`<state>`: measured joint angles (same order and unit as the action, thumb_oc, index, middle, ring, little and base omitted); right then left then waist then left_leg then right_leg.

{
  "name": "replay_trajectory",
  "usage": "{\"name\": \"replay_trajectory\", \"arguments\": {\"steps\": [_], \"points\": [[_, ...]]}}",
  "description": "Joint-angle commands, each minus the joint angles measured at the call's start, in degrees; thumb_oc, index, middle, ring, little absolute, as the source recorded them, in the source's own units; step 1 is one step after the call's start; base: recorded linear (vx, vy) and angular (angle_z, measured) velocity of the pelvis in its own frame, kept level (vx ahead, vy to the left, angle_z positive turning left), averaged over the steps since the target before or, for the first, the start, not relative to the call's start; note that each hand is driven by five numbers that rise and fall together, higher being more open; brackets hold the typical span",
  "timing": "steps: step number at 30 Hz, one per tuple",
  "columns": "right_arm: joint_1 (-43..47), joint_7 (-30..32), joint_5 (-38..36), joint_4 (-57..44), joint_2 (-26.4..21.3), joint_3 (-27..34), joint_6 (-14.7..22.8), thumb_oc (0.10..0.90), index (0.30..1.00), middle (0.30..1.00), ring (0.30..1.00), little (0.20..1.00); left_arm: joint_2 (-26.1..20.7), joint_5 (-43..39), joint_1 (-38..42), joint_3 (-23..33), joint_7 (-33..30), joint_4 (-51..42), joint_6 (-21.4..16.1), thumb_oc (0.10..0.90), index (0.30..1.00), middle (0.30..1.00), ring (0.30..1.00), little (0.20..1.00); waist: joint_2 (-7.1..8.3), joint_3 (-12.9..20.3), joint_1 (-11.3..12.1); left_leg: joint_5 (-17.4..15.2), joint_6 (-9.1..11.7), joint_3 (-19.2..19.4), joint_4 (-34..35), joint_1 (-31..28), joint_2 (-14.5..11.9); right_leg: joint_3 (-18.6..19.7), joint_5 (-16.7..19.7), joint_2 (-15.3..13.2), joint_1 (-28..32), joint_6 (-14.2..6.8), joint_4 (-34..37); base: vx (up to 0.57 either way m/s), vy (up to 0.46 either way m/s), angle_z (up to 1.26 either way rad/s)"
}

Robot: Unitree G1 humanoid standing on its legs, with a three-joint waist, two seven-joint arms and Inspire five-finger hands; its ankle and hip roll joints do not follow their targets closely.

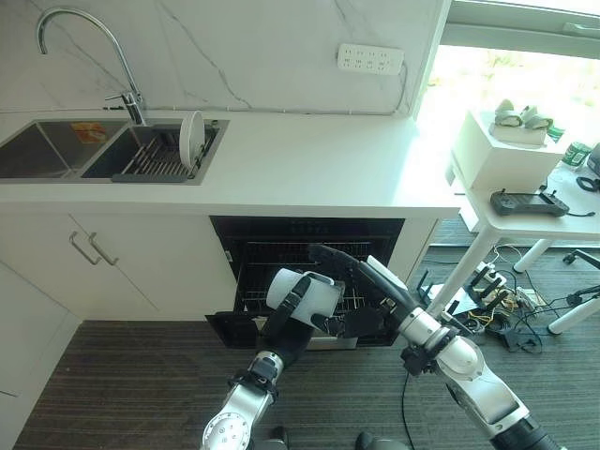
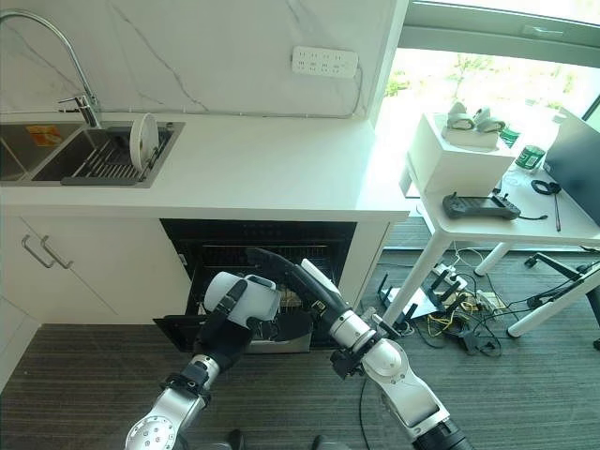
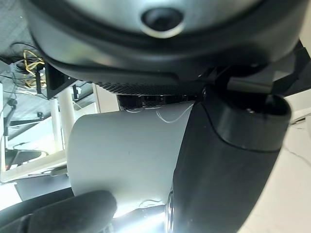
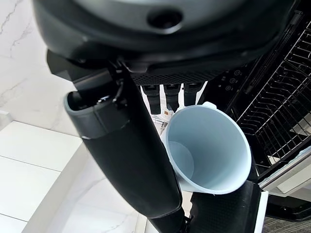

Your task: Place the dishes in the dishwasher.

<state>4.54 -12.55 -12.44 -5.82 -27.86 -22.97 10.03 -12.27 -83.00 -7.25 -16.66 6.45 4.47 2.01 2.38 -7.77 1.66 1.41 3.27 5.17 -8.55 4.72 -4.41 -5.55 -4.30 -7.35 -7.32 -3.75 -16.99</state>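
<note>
Left hand [image 1: 292, 309] curled round a pale grey plastic cup [image 1: 309, 292] before the open black dishwasher [image 1: 309, 246]. Right hand [image 4: 121, 145] also wraps the cup, above the wire rack [image 4: 277, 97]. White round plate [image 1: 191, 139] stands upright in the sink rack.

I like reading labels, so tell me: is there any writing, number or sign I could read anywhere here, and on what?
No text can be read anywhere.
The orange item in the sink: any print is too small to read.
The green can on the side table: label too blurred to read.
The white cups in the left hand and the right hand: plain, no marking shows.
</note>
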Motion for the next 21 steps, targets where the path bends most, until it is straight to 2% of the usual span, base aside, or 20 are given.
{"name": "replay_trajectory", "arguments": {"steps": [1,9,21], "points": [[4.55,1.27,-2.06,-4.5,1.27,2.13,5.18,0.8,0.9,0.9,0.9,0.9,0.54,-1.39,6.49,1.42,3.65,-9.84,-3.86,0.4,0.3,0.3,0.3,0.3,0.04,1.02,-0.04,-16.05,-2.4,-0.83,-8.64,-1.3,0.96,-2.0,-6.26,-0.8,3.31,-3.25,-0.2,0.0,0.0,0.0],[4.12,0.07,-0.08,-4.08,1.57,1.89,4.57,0.8,0.9,0.9,0.9,0.9,0.55,-1.29,6.93,2.73,3.05,-10.7,-5.39,0.4,0.3,0.3,0.3,0.3,0.04,1.02,-0.25,-16.1,-2.41,-0.7,-8.64,-1.65,0.89,-1.88,-6.43,-0.69,3.59,-3.13,-0.2,0.0,0.0,0.0],[5.64,4.95,8.98,-4.36,-0.12,0.2,4.54,0.8,0.9,0.9,0.9,0.9,1.09,-5.55,6.23,1.8,2.14,-11.53,-1.67,0.4,0.3,0.3,0.3,0.3,0.38,0.62,0.53,-16.15,-2.64,-1.15,-8.64,-1.49,1.29,-2.18,-6.35,-0.92,3.66,-3.27,-0.2,0.0,0.0,0.0]]}}
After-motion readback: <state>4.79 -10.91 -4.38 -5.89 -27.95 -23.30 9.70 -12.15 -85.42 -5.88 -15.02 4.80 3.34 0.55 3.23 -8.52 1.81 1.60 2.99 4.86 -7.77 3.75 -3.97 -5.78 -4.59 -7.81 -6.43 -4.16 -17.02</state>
